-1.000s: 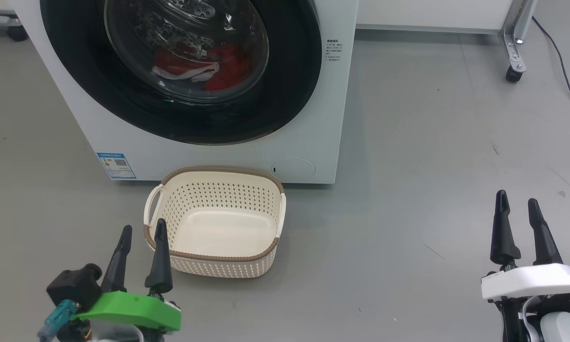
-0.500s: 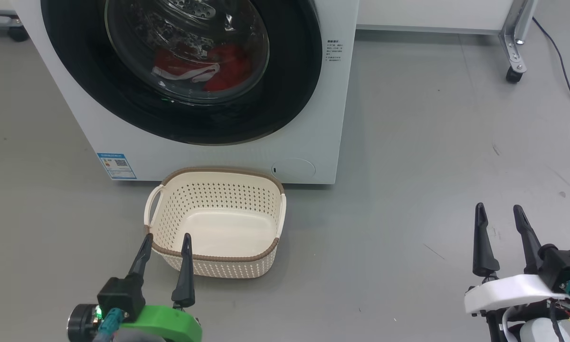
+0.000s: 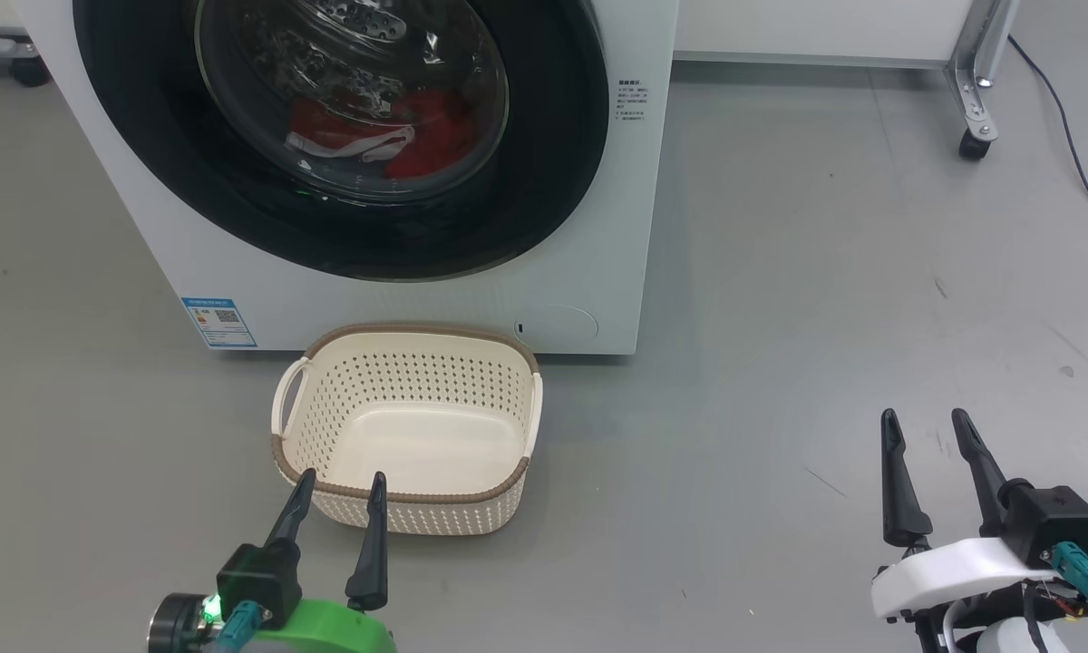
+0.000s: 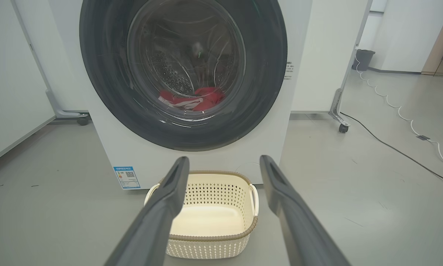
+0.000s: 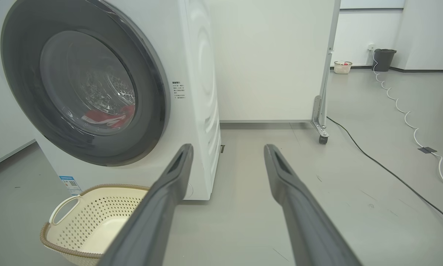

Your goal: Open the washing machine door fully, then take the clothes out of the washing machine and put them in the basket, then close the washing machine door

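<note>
Biggest first: white washing machine (image 3: 616, 254), standing on the grey floor (image 3: 780, 272), at the far side of everything. Next, round washing machine door (image 3: 553, 181) with a wide black rim, shut flat against the front. No handle plain enough to tell which side swings out. Inside, seen through the door, red clothes (image 3: 426, 145) with a white strip, lying low.

Down on the floor, just in front of the machine, cream basket (image 3: 417, 331), nothing in it, long side running left to right.

Closer in, left end effector (image 3: 344, 475), fingers wide apart, holding nothing, tips near the basket's front rim, pointing up toward the door. Over to the right, well apart from the basket, right end effector (image 3: 924, 414), also spread wide, holding nothing.

Door ahead of and above both. Left one straight below it, so probably the nearer; right one out past the door's right edge. Looks like step one not yet begun.

Smallest: blue label (image 3: 218, 320) low on the left of the machine, and tiny dark writing (image 3: 632, 100) beside the door, both too small to read.
</note>
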`<state>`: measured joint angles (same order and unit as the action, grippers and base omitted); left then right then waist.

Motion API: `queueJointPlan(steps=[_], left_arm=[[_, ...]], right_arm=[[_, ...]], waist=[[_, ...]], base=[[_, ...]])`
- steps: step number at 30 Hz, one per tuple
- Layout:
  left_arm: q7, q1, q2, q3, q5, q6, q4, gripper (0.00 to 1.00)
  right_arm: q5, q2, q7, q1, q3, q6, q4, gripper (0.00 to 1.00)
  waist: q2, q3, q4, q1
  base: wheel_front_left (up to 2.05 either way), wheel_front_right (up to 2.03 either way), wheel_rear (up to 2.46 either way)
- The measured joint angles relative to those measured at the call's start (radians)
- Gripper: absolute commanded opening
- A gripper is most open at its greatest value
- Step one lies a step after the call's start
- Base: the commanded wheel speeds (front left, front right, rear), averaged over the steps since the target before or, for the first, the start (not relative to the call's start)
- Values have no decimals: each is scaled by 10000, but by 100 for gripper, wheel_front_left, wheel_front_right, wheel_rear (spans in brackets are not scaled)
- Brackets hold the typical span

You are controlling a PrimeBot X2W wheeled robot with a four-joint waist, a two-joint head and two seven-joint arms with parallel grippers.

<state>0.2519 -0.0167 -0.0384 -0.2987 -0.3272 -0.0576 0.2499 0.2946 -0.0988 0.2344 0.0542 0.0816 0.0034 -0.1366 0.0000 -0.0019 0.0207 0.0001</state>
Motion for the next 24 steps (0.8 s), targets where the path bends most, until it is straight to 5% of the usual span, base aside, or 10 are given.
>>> queueJointPlan(steps=[24], left_arm=[[0, -22, -12, -155, -199, -209, 184, 100]], right_arm=[[35, 61, -2, -42, 33, -61, -385, 100]], waist=[[0, -10, 18, 0]], base=[[0, 0, 0]])
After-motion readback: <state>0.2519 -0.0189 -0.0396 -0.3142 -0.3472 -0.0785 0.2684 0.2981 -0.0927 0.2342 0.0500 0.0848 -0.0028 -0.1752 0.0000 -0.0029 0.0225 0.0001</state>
